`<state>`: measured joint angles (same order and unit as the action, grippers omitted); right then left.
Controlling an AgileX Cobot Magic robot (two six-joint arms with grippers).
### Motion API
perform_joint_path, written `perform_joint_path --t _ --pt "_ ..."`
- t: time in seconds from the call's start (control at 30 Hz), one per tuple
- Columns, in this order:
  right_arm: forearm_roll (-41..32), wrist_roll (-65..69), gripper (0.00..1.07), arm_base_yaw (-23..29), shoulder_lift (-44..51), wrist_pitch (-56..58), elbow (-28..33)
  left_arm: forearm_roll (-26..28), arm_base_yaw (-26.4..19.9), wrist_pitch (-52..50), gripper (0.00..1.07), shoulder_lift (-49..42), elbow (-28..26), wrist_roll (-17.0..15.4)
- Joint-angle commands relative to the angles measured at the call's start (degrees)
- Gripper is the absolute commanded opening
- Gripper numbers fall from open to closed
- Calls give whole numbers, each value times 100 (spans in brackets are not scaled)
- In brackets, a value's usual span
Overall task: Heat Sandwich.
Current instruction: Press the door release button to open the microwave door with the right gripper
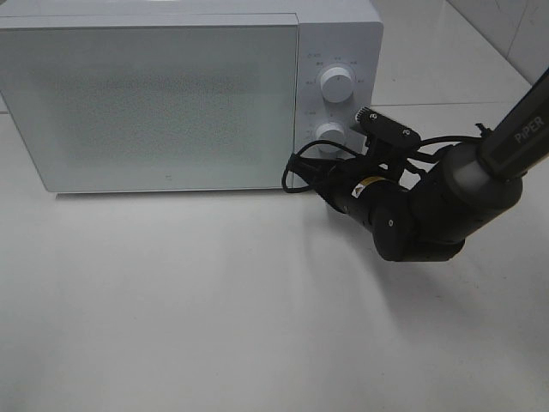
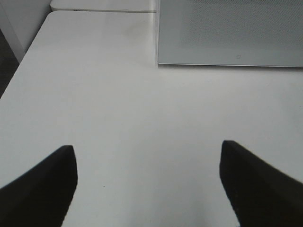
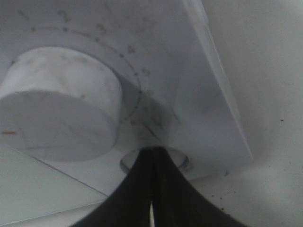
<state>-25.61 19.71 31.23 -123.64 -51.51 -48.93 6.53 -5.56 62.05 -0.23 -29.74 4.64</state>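
The sandwich is out of sight in every view; a white microwave (image 1: 171,94) stands on the white table (image 1: 214,300), door shut. The right gripper (image 3: 152,153) is closed on nothing, tips at a round button (image 3: 182,161) beneath the lower knob (image 3: 57,113). The left gripper (image 2: 147,145) hangs wide open, empty, above the table.

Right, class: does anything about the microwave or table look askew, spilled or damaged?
Nothing serious. The white box-shaped microwave stands level with its door shut. Only a few dark specks dot the white table beside its corner, seen in the right wrist view.
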Motion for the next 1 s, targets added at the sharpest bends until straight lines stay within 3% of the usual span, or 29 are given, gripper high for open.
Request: perform_joint_path --t 0.03,1.0 --pt "-6 -17 0 -57 17 -453 -80 0 -11 -80 78 -97 17 -29" --pt "-338 745 0 -69 -298 -1329 -413 0 -11 -80 78 -97 17 -29"
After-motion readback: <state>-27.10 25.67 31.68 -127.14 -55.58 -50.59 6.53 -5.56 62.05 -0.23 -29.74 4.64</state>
